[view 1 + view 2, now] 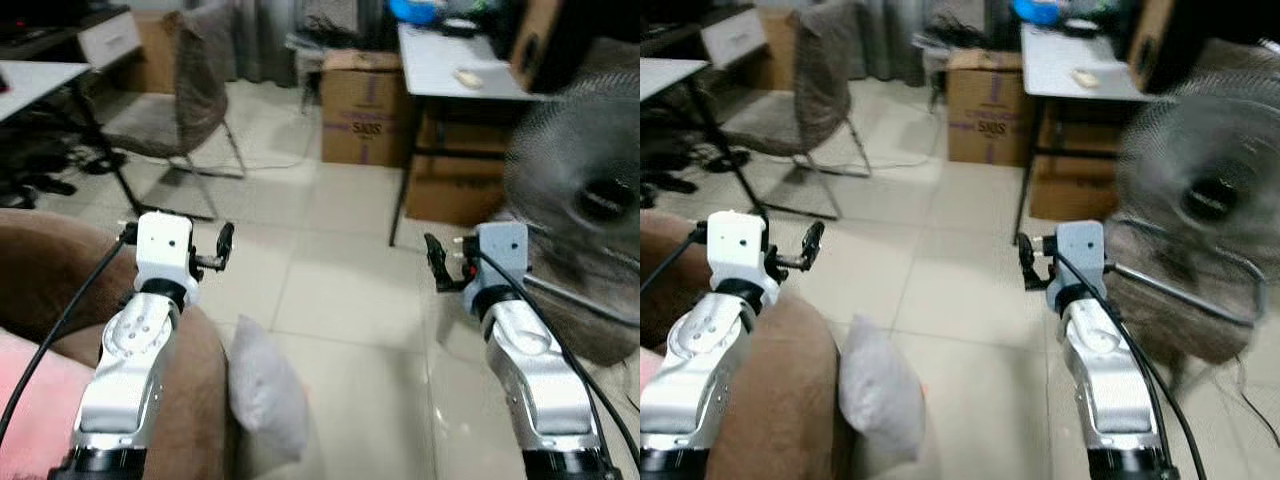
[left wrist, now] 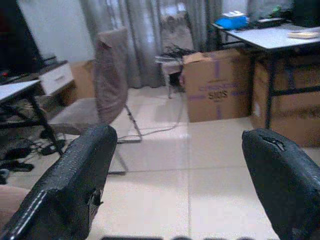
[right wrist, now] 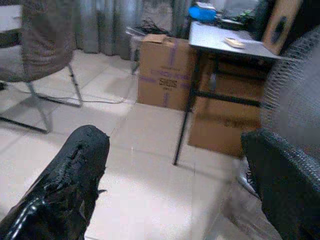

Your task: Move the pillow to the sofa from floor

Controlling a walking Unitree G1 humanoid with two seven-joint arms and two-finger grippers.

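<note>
A pale grey pillow (image 1: 266, 386) stands on its edge on the tiled floor, leaning against the rounded arm of the brown sofa (image 1: 196, 400). Both my arms are raised in front of me, above the pillow and clear of it. My left gripper (image 2: 180, 185) is open over the sofa arm, with its fingers (image 1: 226, 242) spread wide and nothing between them. My right gripper (image 3: 175, 185) is open too, out over the bare tiles to the right of the pillow, one finger (image 1: 435, 262) showing beside its blue-grey wrist block.
A floor fan (image 1: 585, 200) stands close on the right. Ahead are a cardboard box (image 1: 360, 105), a grey table (image 1: 450, 65) with more boxes under it, and a metal-legged chair (image 1: 195, 90). A desk (image 1: 30, 75) is at far left. A pink cloth (image 1: 25, 400) lies on the sofa.
</note>
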